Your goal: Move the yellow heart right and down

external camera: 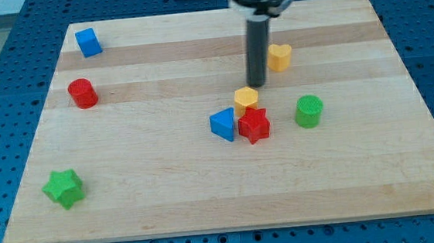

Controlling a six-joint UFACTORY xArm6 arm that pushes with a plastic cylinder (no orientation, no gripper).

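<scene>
The yellow heart (279, 57) lies on the wooden board (168, 187) toward the view's upper right. My tip (257, 84) is the lower end of the dark rod, just left of and a little below the heart, apart from it. Right below my tip sits a yellow hexagon (246, 98), close to it. A red star (254, 125) and a blue triangle (223, 125) sit together under the hexagon.
A green cylinder (308, 110) stands right of the red star. A blue cube (88, 41) is at the top left, a red cylinder (83, 93) below it, a green star (62, 188) at the bottom left. Blue pegboard surrounds the board.
</scene>
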